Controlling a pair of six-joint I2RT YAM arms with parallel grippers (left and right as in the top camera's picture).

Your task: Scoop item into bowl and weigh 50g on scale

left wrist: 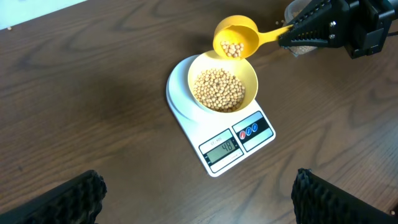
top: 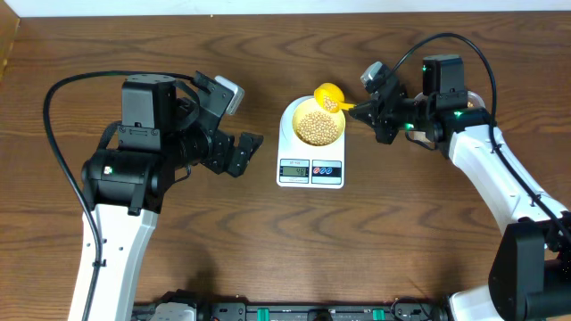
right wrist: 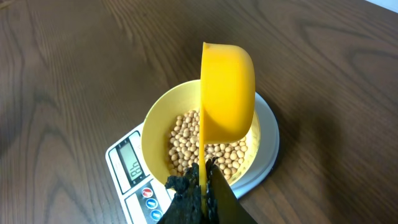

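- Now the white kitchen scale (top: 310, 169) is standing in the middle of the wooden table (top: 107, 45), and the pale yellow bowl (left wrist: 249, 78) is sitting on its round platform.
- The bowl is holding a heap of tan beans (left wrist: 217, 89), which is covering its bottom completely.
- The right gripper (top: 368, 109) is clamping its jaws tightly on the thin handle of a bright yellow scoop (left wrist: 236, 38).
- The scoop is hanging over the far rim of the bowl and is tilting toward it. In the left wrist view a few beans are lying inside the scoop.
- In the right wrist view the scoop is showing only its outer side, so its inside is hidden, and it is also covering part of the bowl and of the beans.
- The scale's display (left wrist: 224, 148) is showing digits that are looking like 48, but they are small and not sharp.
- The left gripper (top: 236, 123) is hovering left of the scale, well apart from it, with the jaws spread wide and nothing between them.
- In the left wrist view its fingers (left wrist: 68, 199) are being cut off by the lower edge.
- Behind the right gripper something pale and see-through (left wrist: 303, 50) is peeking out. I cannot tell what it is.
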